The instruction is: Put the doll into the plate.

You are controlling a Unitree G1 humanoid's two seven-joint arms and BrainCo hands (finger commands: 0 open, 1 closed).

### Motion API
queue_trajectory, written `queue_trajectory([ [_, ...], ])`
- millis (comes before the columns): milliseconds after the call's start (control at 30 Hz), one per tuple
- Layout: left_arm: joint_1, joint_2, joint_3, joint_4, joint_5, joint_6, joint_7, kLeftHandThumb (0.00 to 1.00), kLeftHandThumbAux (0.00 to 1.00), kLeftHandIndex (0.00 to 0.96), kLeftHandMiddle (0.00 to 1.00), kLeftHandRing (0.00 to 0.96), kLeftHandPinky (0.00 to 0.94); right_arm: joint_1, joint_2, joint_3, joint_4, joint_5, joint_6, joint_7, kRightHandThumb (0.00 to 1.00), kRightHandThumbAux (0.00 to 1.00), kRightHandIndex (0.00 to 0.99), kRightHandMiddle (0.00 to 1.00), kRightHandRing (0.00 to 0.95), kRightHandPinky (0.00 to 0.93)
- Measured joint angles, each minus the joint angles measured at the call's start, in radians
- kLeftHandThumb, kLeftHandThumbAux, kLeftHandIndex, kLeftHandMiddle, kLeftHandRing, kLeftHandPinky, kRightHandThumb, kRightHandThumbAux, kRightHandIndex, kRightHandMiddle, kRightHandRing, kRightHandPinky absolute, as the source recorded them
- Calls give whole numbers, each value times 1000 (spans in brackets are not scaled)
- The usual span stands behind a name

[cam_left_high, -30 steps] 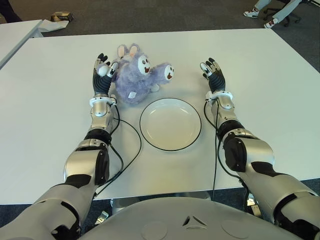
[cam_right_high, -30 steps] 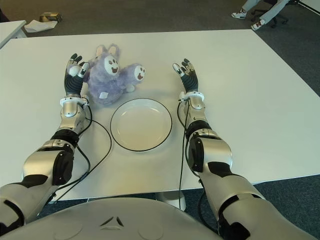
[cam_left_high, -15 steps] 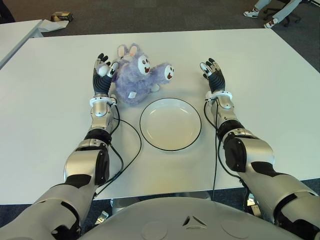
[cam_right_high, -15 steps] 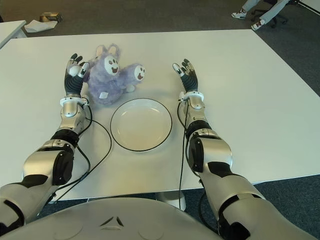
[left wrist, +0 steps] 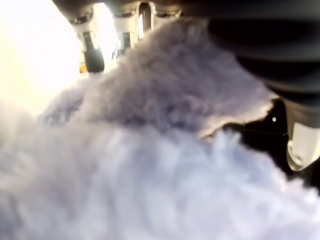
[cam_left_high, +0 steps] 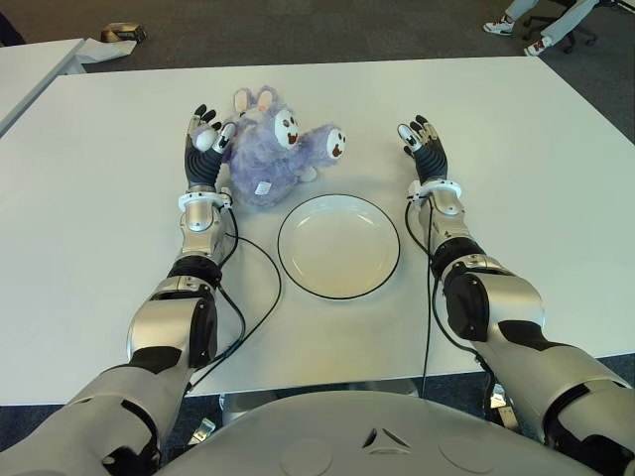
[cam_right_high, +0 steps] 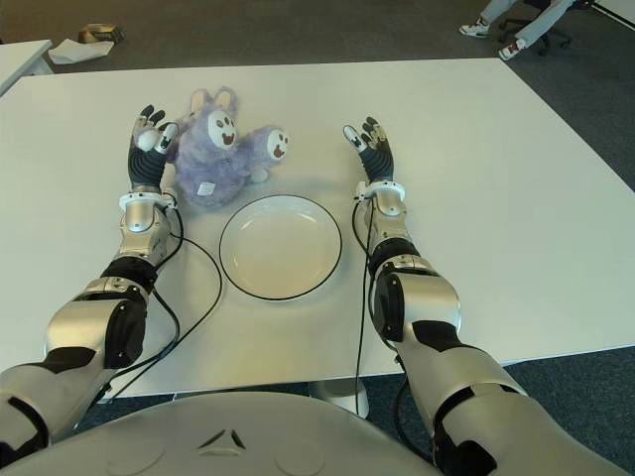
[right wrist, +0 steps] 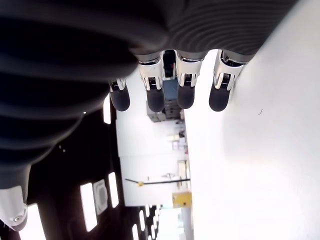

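Note:
A fluffy purple doll (cam_left_high: 270, 151) with white face patches lies on the white table (cam_left_high: 516, 149), just beyond the far-left rim of the plate. Nothing lies in the white, dark-rimmed plate (cam_left_high: 338, 248), which sits between my two forearms. My left hand (cam_left_high: 204, 139) stands against the doll's left side, fingers stretched upward and uncurled. Purple fur (left wrist: 150, 165) fills the left wrist view, pressed against the palm. Off the plate's far-right side, my right hand (cam_left_high: 422, 142) is open, its straight fingers (right wrist: 155, 95) holding nothing.
Black cables (cam_left_high: 260, 288) run from both wrists back along the forearms, the left one curling close to the plate. A second white table (cam_left_high: 30, 69) stands at the far left. On the floor beyond are a small box (cam_left_high: 121, 33) and a person's feet (cam_left_high: 521, 30).

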Motion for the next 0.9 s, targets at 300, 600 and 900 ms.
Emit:
queue_trajectory([
  [300,6,-3,-8,-17,0,2,0,0,510,0,122,124,123,1,-5,3,-1,-1,0,8,58,541,25,48,39,52],
  [600,12,-7,-11,-34,-2,4,0,0,512,0,112,113,114,3,-9,4,-4,-1,0,8,59,548,23,49,42,57],
  [900,14,-8,-12,-39,-2,5,0,0,512,0,118,118,118,3,-9,7,-4,-1,0,8,56,547,23,48,42,64],
])
